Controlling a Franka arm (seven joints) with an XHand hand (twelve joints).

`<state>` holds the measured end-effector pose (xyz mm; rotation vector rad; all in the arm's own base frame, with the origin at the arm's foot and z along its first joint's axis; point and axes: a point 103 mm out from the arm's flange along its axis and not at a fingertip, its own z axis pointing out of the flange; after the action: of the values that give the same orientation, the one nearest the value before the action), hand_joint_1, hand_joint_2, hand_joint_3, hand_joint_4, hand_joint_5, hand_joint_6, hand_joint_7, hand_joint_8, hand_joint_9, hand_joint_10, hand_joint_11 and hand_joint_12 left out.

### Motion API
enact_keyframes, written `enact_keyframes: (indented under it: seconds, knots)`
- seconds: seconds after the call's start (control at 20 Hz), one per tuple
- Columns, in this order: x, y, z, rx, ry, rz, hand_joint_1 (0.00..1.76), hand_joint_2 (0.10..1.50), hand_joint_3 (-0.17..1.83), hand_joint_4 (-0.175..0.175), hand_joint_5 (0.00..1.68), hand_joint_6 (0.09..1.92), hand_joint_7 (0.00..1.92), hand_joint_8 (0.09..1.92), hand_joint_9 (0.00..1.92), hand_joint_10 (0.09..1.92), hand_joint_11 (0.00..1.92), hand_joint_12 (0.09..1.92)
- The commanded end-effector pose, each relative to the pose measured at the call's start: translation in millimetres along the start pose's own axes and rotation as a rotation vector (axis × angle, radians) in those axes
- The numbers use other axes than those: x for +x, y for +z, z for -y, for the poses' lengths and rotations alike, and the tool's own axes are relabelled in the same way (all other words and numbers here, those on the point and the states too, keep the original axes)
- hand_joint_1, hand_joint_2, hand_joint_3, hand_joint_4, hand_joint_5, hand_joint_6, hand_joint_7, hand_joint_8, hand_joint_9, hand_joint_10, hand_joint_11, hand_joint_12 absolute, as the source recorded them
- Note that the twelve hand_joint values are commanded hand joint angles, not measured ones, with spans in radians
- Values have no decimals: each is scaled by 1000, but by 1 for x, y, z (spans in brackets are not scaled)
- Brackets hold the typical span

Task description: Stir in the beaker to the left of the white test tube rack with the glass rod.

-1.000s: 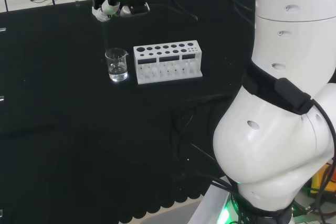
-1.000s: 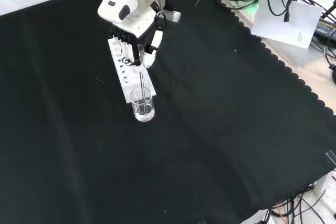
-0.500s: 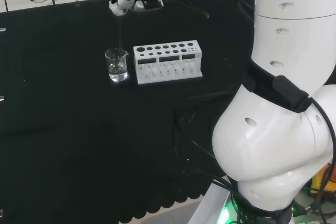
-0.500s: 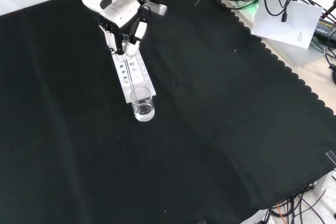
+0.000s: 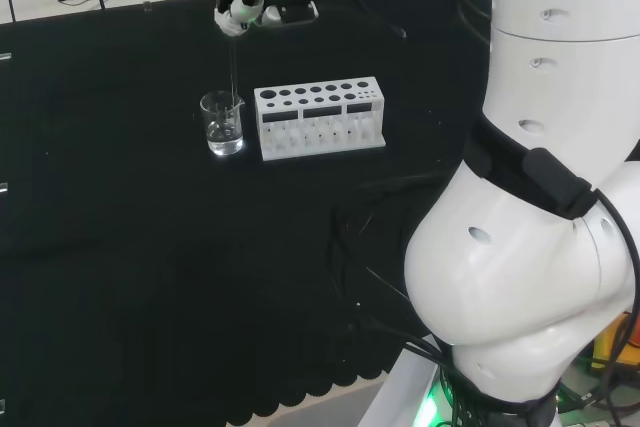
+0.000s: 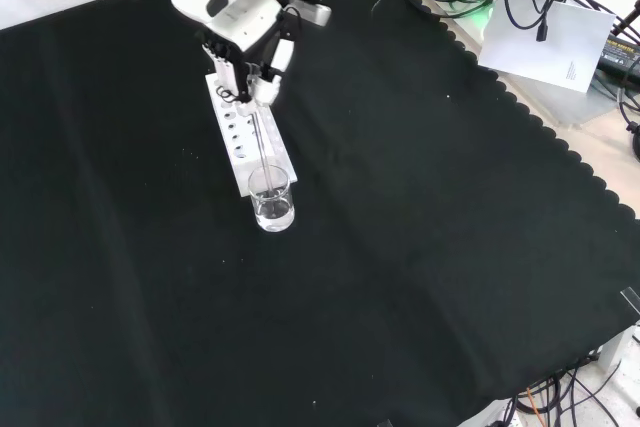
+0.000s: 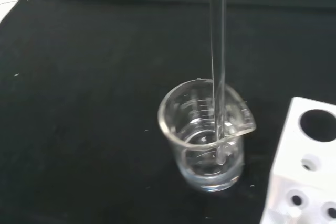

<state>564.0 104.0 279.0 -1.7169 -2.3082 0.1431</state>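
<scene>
Rod (image 7: 217, 72) now dips into the beaker (image 7: 206, 140) beside the rack (image 6: 248, 132), tip near the wall by the spout, having swung across in the last second. The hand (image 6: 247, 65), fingers curled round the rod's top, has shifted sideways above; stirring looks underway.

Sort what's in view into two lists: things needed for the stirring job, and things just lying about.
Needed for the job:
- hand, curled round the rod
- glass rod, its tip inside the beaker
- beaker

Just lying about:
- white test tube rack
- sheet of paper off the cloth
</scene>
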Motion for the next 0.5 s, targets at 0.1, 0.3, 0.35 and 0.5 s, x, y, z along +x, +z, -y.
enact_keyframes:
  seconds: [0.1, 0.3, 0.35, 0.5]
  knots:
    - [39, 5, 4, 6, -56, 17, 1326, 1057, -175, -175, 1422, 87, 1324, 735, 1601, 777, 1678, 424]
    - [34, 0, -8, -8, -63, 22, 1326, 1057, -175, -175, 1422, 87, 1325, 734, 1601, 778, 1678, 425]
    - [30, -3, -14, -15, -65, 31, 1326, 1056, -175, -175, 1422, 87, 1325, 734, 1601, 778, 1678, 424]
    - [14, -13, -27, -27, -55, 17, 1326, 1056, -175, -175, 1422, 87, 1325, 733, 1600, 778, 1678, 424]
